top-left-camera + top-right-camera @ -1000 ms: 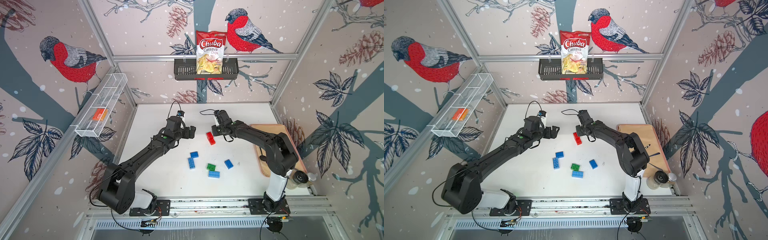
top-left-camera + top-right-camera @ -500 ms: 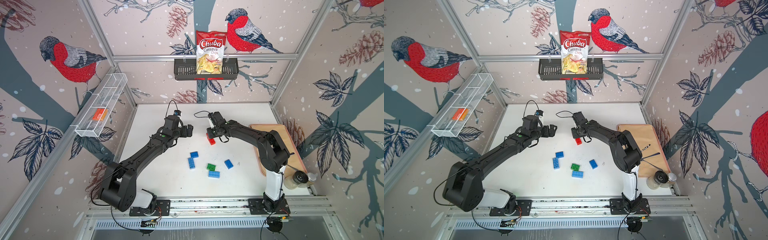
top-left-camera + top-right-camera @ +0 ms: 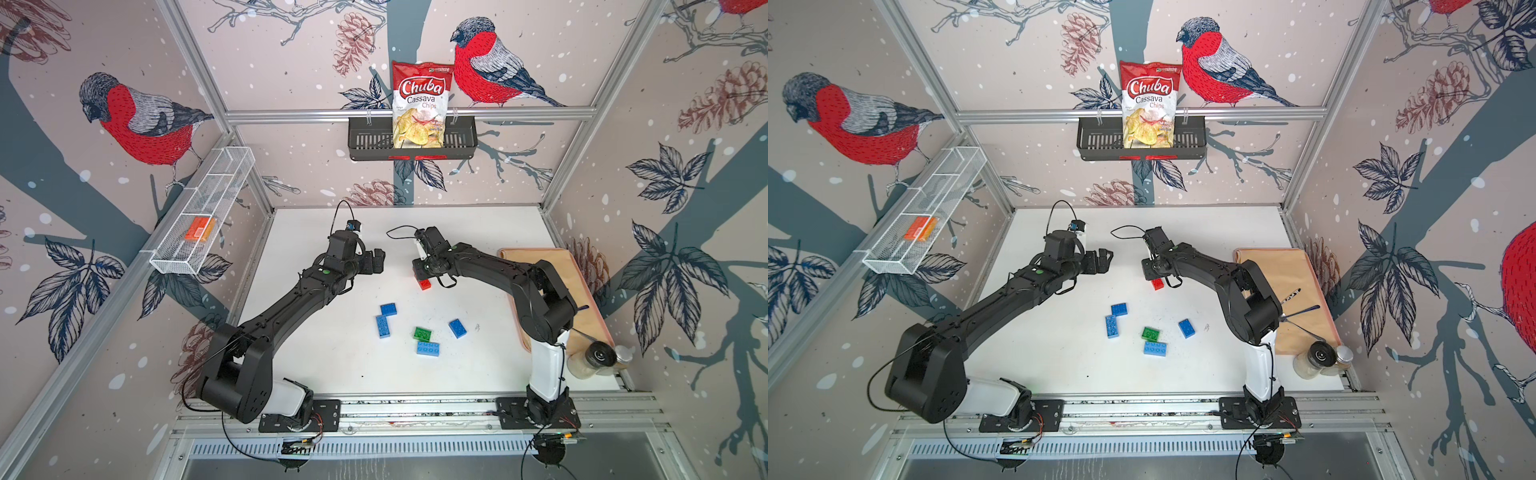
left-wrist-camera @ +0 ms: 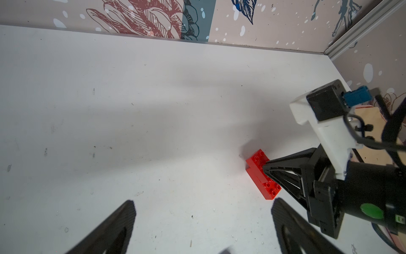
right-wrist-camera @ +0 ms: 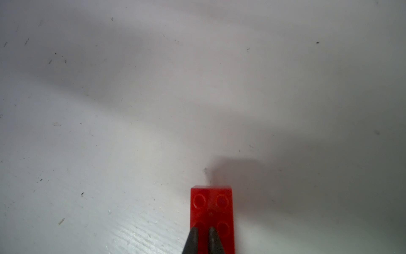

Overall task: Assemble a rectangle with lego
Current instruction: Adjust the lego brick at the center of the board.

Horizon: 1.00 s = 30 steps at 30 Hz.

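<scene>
Two red lego bricks sit joined end to end in a staggered line on the white table. My right gripper is shut, and its tips rest on top of the red lego without gripping it; the tips meet over the studs. My left gripper is open, empty and just left of the red pair. Nearer the front lie two blue bricks, a green one, a light blue one and another blue one.
A tan mat lies along the right edge with cutlery, and two jars stand at its front. A white wire basket with an orange box hangs on the left wall. A chips bag stands in a black basket on the back wall.
My right gripper has swung left and come down onto the red lego, now covering part of it. The left gripper drifted slightly left and stayed open.
</scene>
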Each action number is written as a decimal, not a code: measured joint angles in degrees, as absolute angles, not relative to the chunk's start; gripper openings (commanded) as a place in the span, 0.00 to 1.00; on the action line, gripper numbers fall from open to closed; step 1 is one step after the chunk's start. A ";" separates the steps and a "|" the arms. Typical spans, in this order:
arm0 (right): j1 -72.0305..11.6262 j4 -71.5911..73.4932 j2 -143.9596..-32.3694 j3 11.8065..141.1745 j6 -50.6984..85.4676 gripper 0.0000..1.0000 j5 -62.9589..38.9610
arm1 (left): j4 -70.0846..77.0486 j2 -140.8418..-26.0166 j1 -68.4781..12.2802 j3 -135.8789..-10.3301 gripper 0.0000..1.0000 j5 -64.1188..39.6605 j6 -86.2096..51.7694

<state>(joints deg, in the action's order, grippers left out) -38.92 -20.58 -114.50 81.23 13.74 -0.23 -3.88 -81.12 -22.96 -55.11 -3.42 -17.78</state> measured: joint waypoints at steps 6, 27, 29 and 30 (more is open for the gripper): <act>-39.03 -18.24 -113.62 79.20 14.04 0.14 -0.03 | -3.90 -81.12 -22.61 -55.11 0.97 -3.20 -17.91; -39.07 -9.96 -110.52 71.55 16.82 0.13 -0.05 | -3.90 -81.12 -22.35 -55.11 0.96 -2.72 -17.91; -39.07 -9.91 -110.52 71.55 16.82 0.14 -0.05 | -3.90 -81.12 -22.33 -55.11 0.96 -2.52 -17.91; -39.07 -9.89 -110.50 71.55 16.82 0.17 -0.05 | -3.90 -81.12 -22.33 -55.11 0.96 -2.42 -17.89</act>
